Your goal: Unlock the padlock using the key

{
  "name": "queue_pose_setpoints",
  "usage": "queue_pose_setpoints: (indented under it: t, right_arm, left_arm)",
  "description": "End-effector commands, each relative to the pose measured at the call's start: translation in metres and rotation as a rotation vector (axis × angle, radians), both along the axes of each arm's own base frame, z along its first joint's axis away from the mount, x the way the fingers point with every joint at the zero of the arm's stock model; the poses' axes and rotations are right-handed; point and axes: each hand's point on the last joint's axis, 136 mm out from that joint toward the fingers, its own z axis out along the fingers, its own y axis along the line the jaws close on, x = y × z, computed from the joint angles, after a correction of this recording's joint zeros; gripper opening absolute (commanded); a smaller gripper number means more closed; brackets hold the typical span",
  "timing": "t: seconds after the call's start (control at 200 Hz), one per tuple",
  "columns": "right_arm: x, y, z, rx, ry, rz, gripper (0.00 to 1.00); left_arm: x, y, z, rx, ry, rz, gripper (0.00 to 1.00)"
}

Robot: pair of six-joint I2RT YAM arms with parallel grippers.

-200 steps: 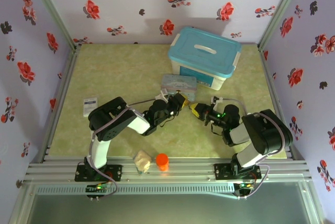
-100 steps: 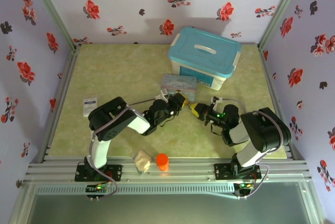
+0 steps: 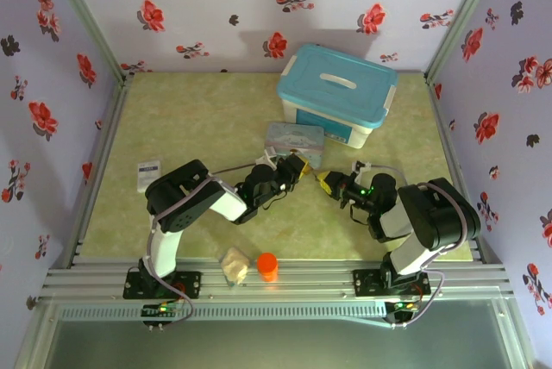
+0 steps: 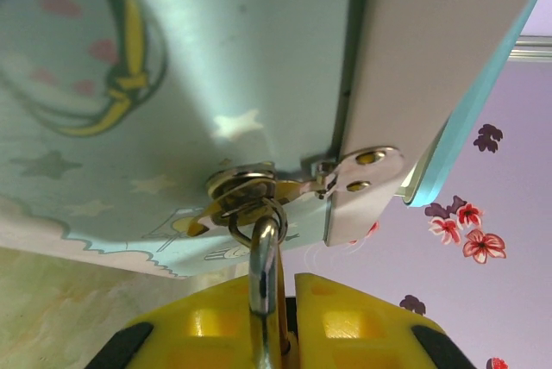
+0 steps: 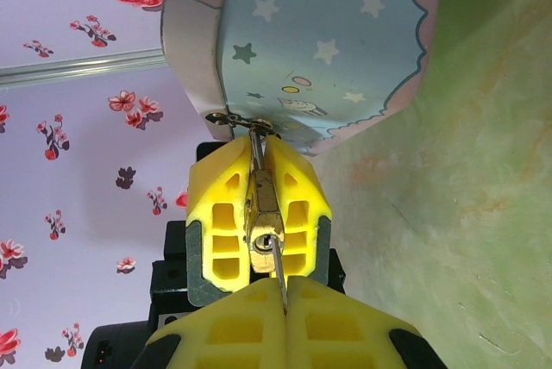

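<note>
The padlock, its shackle through the tin's hasp, is clamped in the left tool at the tin's 6 o'clock on the bench. At its 4 o'clock, the right tool pinches the key, tip at the keyhole.

**Robot test cell in a laboratory, viewed from above.**
Walls papered with a flower pattern close three sides, held by bare metal posts in the upper corners. A green marbled tabletop fills the centre of the frame. The left arm's base and right arm's base are bolted to a slotted aluminium rail along the lower edge. A lidded plastic box sits upper right.
</note>
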Motion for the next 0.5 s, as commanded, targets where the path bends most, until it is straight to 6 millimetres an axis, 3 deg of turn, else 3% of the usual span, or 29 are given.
queue_pose_setpoints:
  t: [0.0, 0.495]
  right_arm:
    - [-0.002, 0.001, 0.008, -0.004, -0.046, 0.011, 0.0]
    - [0.0, 0.013, 0.009, -0.001, -0.051, 0.04, 0.0]
  left_arm:
    - [0.001, -0.006, 0.041, -0.109, -0.076, -0.017, 0.0]
    - [-0.002, -0.011, 0.04, -0.113, -0.073, -0.028, 0.0]
